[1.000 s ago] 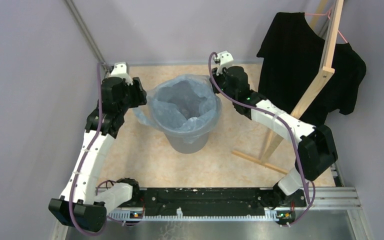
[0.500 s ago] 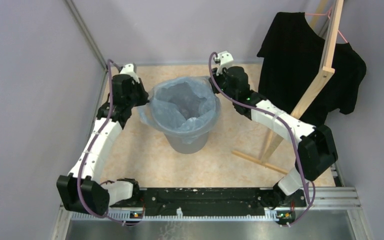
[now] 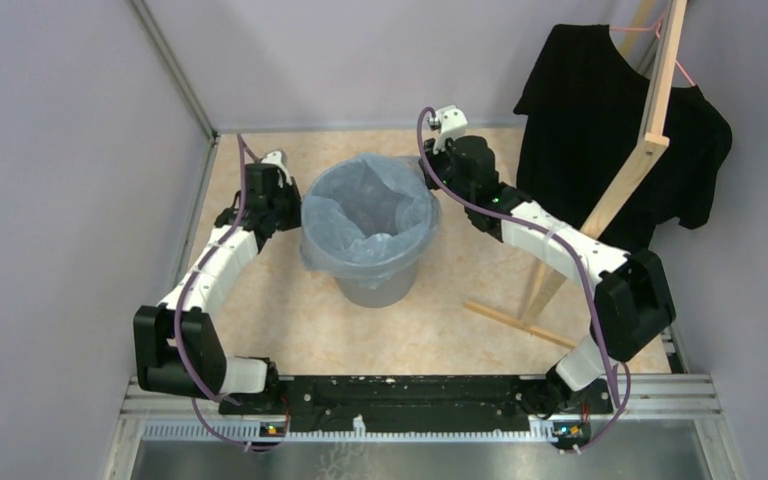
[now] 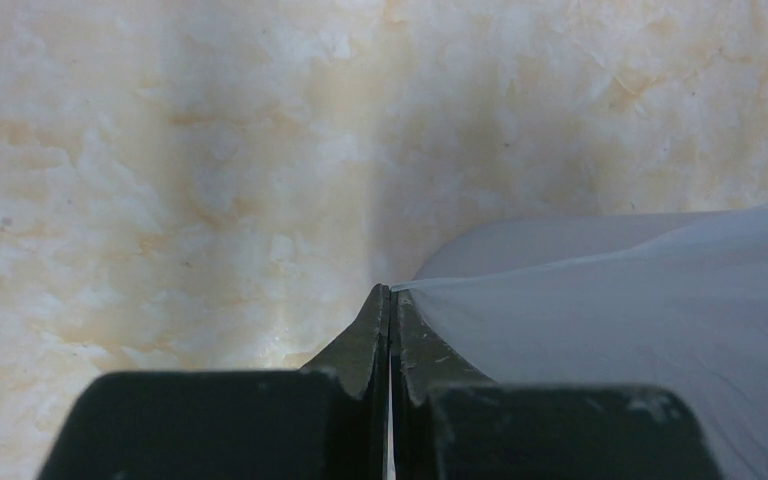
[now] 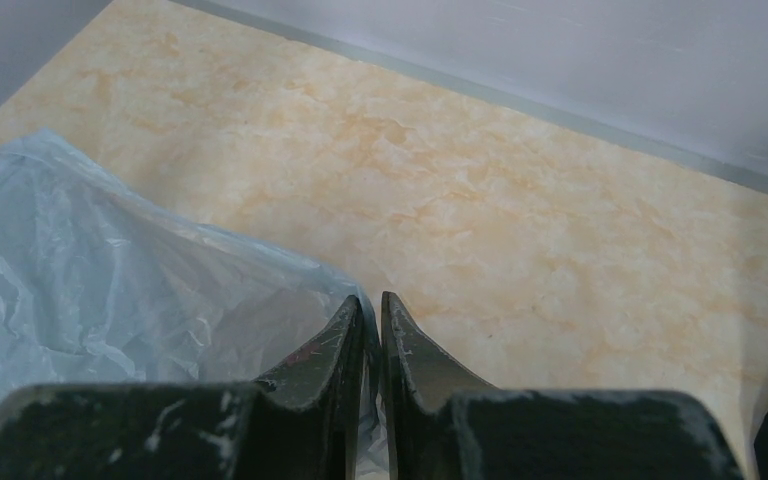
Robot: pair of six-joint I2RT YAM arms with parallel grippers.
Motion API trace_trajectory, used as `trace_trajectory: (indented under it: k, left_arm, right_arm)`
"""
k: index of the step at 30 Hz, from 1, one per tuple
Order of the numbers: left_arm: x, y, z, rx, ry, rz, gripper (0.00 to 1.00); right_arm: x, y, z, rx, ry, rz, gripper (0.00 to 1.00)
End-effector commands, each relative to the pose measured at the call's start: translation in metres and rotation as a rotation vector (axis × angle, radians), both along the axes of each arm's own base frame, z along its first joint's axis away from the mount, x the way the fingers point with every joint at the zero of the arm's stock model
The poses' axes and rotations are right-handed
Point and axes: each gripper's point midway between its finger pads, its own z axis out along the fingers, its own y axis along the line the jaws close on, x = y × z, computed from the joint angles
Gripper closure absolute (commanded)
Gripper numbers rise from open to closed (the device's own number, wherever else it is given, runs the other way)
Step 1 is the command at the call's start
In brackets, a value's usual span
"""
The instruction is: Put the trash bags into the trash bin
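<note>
The grey trash bin stands mid-table, lined with a pale blue trash bag whose film folds over the rim. My left gripper is at the bin's left rim. In the left wrist view its jaws are shut, with the bag's film pinched at the tips and stretching away to the right. My right gripper is at the rim's far right. Its jaws stand nearly together with crinkled bag film caught between them.
A black T-shirt hangs on a wooden rack at the back right, and the rack's foot bar lies on the marbled table right of the bin. Walls close in on the left and at the back.
My left arm swung in toward the bin's left rim and its jaws shut on the bag's edge; the flap that hung out left now lies against the rim. The right arm hardly moved.
</note>
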Motion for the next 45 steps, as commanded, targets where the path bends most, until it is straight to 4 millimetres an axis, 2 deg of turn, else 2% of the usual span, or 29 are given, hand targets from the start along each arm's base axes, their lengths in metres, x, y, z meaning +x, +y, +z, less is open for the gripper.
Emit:
trace_trajectory:
  k: [1, 6, 15, 17, 20, 23, 25, 26, 27, 31, 32, 36, 39, 42, 45]
  left_arm:
    - [0.001, -0.007, 0.016, -0.054, -0.059, -0.024, 1.00]
    - [-0.013, -0.012, -0.003, -0.073, 0.026, -0.052, 1.00]
    - [-0.046, -0.003, -0.036, -0.039, 0.097, -0.032, 1.00]
    - [-0.046, 0.000, -0.031, -0.027, 0.087, -0.028, 1.00]
    - [-0.039, 0.003, -0.012, -0.004, 0.031, -0.028, 1.00]
    - [-0.035, 0.007, -0.002, 0.018, 0.016, -0.018, 1.00]
    - [-0.040, 0.010, -0.006, 0.029, 0.036, -0.008, 0.90]
    - [-0.043, 0.009, -0.007, 0.029, 0.037, -0.021, 0.88]
    - [-0.045, 0.008, -0.005, 0.027, 0.023, -0.037, 0.85]
    - [-0.049, 0.011, 0.015, 0.047, -0.065, -0.044, 0.71]
    - [-0.049, 0.013, 0.019, 0.053, -0.078, -0.038, 0.68]
    - [-0.053, 0.008, 0.024, 0.051, -0.114, -0.086, 0.56]
    - [-0.055, 0.007, 0.019, 0.052, -0.106, -0.091, 0.53]
    - [-0.057, 0.016, 0.019, 0.071, -0.089, -0.035, 0.46]
    - [-0.059, 0.039, 0.021, 0.131, -0.099, 0.086, 0.35]
  right_arm:
    - [0.001, 0.002, 0.005, 0.015, -0.015, 0.003, 0.88]
    - [0.002, -0.003, -0.004, -0.006, -0.002, -0.025, 0.88]
    - [0.003, -0.007, -0.026, -0.043, 0.036, -0.041, 0.87]
    - [0.001, -0.005, -0.023, -0.037, 0.036, -0.028, 0.87]
    - [-0.001, -0.003, -0.010, -0.018, 0.019, -0.011, 0.86]
    - [-0.004, -0.005, -0.001, -0.005, 0.000, -0.013, 0.80]
    - [-0.003, -0.008, 0.002, -0.008, 0.013, -0.036, 0.72]
    - [0.000, -0.011, 0.015, -0.005, 0.019, -0.066, 0.65]
    - [-0.004, -0.015, 0.014, -0.037, 0.076, -0.089, 0.56]
    - [-0.026, -0.020, 0.059, -0.131, 0.067, -0.214, 0.32]
    - [-0.034, -0.023, 0.069, -0.150, 0.047, -0.237, 0.28]
    - [-0.062, -0.037, 0.095, -0.176, 0.038, -0.269, 0.27]
    - [-0.081, -0.051, 0.106, -0.166, 0.039, -0.276, 0.27]
    - [-0.094, -0.057, 0.090, -0.168, 0.064, -0.245, 0.27]
    - [-0.103, -0.068, 0.063, -0.182, 0.111, -0.274, 0.28]
